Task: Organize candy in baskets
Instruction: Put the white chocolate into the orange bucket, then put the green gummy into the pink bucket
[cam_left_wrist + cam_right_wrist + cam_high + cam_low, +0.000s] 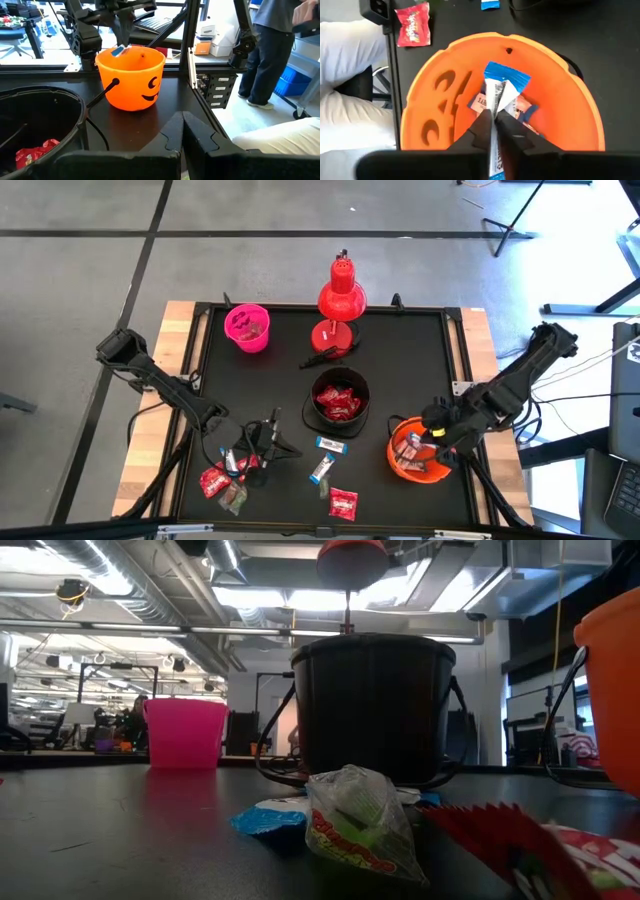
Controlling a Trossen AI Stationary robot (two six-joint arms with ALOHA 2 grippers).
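Observation:
My right gripper (493, 116) hangs over the orange basket (445, 100) at the table's near right and is shut on a white-and-blue candy (502, 82). More white-and-blue candy lies in the basket's bottom (522, 107). My left gripper (285, 447) is shut with nothing seen in it, raised above the table left of the black basket (340, 402), which holds red candy (337, 402). The pink basket (247, 327) stands at the far left. Loose red candy (343, 503), white-and-blue candy (330, 445) and grey-green candy (235, 498) lie on the near part of the table. My right gripper pinches the white-and-blue candy between its two fingers (482, 125), coming from above and slanting down. The wrapper's blue end (507, 77) sticks out past the fingertips. The candy is lifted clear, at the height of the orange basket's rim (118, 50).
A red desk lamp (340, 300) stands at the far middle of the table, behind the black basket. A person (272, 45) stands beyond the table's right side. Bare tabletop (420, 350) lies at the far right.

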